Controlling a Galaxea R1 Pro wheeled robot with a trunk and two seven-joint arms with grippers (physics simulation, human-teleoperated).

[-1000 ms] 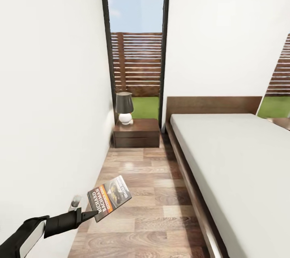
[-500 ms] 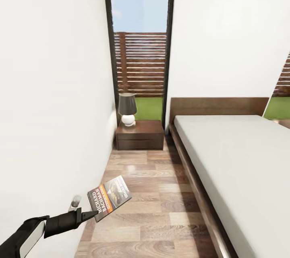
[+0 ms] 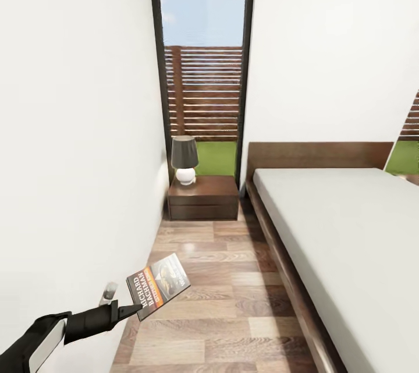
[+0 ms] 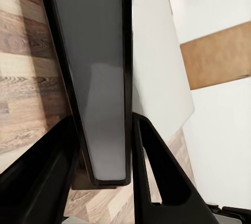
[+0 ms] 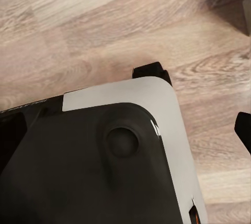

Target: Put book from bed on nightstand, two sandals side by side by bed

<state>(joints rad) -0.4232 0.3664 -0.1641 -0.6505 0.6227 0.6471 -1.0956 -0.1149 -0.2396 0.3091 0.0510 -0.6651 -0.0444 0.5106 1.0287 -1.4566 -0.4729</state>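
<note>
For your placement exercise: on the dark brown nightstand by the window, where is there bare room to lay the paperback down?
The dark brown wooden nightstand has bare glossy top from the dark-shaded lamp with the white round base across to the side nearest the bed. The lamp crowds the corner by the white wall.

The floor (image 3: pixel 221 297) is light wood plank and runs as a narrow strip between a white wall and the bed (image 3: pixel 349 233). The bed, a low dark wooden frame with a headboard, stands directly on the planks; its pale mattress top is bare. Well beyond the fingers (image 3: pixel 129 308), at the far end of the strip, a dark nightstand (image 3: pixel 203 197) sits on the floor just beside the bed's head. A lamp (image 3: pixel 184 159) with a dark shade and round white base stands on its glossy top.
</note>
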